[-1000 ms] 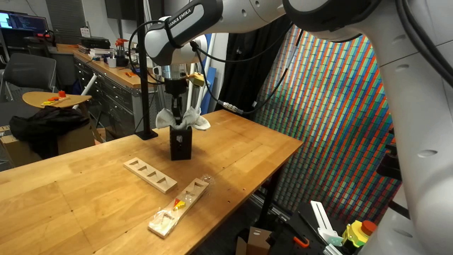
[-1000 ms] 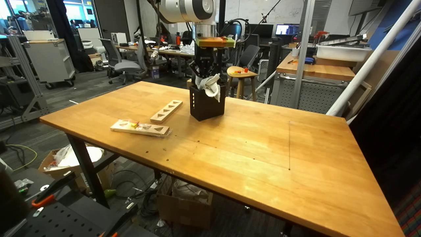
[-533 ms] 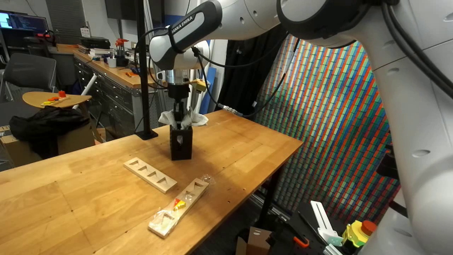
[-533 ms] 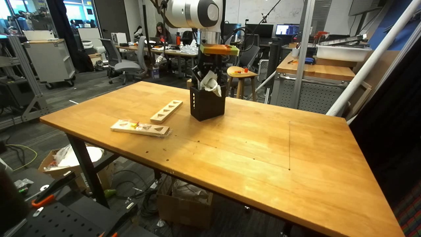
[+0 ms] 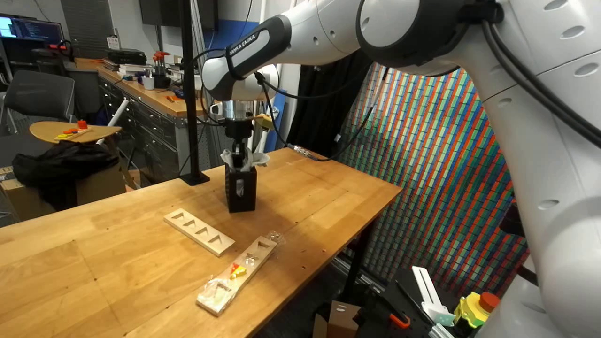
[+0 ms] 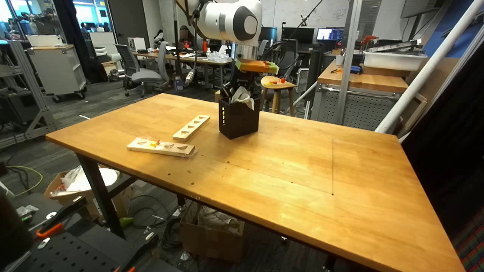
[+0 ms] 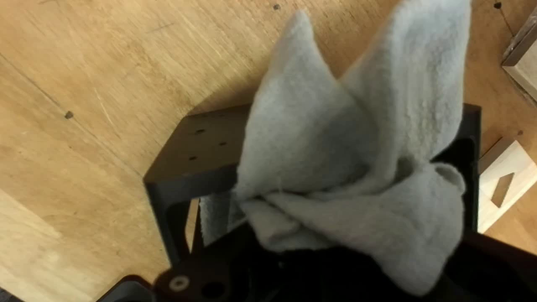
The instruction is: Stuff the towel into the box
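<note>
The black box [image 5: 242,202] stands upright on the table in both exterior views. Out of its mouth stick folds of the off-white towel [image 6: 243,97]; more of the cloth shows through the slot in the box's side. My gripper [image 5: 238,162] points straight down into the mouth, its jaws together and its tips hidden by cloth and box walls. In the wrist view the towel [image 7: 319,138] flares up in two peaks over the box rim [image 7: 188,182], with another fold lying across the dark fingers. Whether cloth is pinched between the fingertips is hidden.
Two pale wooden strips with triangular holes lie near the box, a bare one [image 5: 199,232] and a plastic-wrapped one [image 5: 237,274]. A black post [image 5: 195,178] rises at the table edge behind the box. The wooden table [image 6: 302,170] extends beyond it.
My gripper has moved down into the box's mouth. The towel has sunk with it, and its loose flaps, spread wide before, now stand closer in and lower. The box has barely shifted.
</note>
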`<action>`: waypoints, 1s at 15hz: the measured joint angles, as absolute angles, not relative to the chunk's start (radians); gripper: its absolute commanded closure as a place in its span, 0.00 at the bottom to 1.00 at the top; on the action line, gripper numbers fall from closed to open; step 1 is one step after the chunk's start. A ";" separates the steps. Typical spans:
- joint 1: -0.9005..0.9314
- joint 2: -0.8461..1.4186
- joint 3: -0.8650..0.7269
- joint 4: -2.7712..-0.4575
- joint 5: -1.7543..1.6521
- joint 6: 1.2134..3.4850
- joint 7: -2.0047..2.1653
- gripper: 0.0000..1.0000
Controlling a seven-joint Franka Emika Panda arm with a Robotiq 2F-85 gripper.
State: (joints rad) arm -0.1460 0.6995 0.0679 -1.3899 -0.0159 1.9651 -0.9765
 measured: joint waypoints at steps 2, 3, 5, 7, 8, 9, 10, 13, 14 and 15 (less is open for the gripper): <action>-0.149 0.719 0.069 -1.372 -0.015 1.956 -0.987 0.97; -0.149 0.728 0.069 -1.362 -0.015 1.950 -0.990 0.97; -0.149 0.744 0.070 -1.345 -0.015 1.942 -0.995 0.97; -0.149 0.753 0.070 -1.331 -0.015 1.929 -0.998 0.97; -0.149 0.756 0.070 -1.327 -0.015 1.925 -0.998 0.97; -0.149 0.756 0.070 -1.324 -0.015 1.921 -0.998 0.97; -0.149 0.756 0.070 -1.322 -0.015 1.917 -0.998 0.97; -0.146 0.756 0.070 -1.316 -0.016 1.910 -0.997 0.97; -0.145 0.756 0.070 -1.314 -0.018 1.910 -0.996 0.98; -0.143 0.755 0.070 -1.312 -0.021 1.910 -0.994 0.98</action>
State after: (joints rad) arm -0.1426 0.7547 0.0697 -1.3124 -0.0211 1.9102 -0.9945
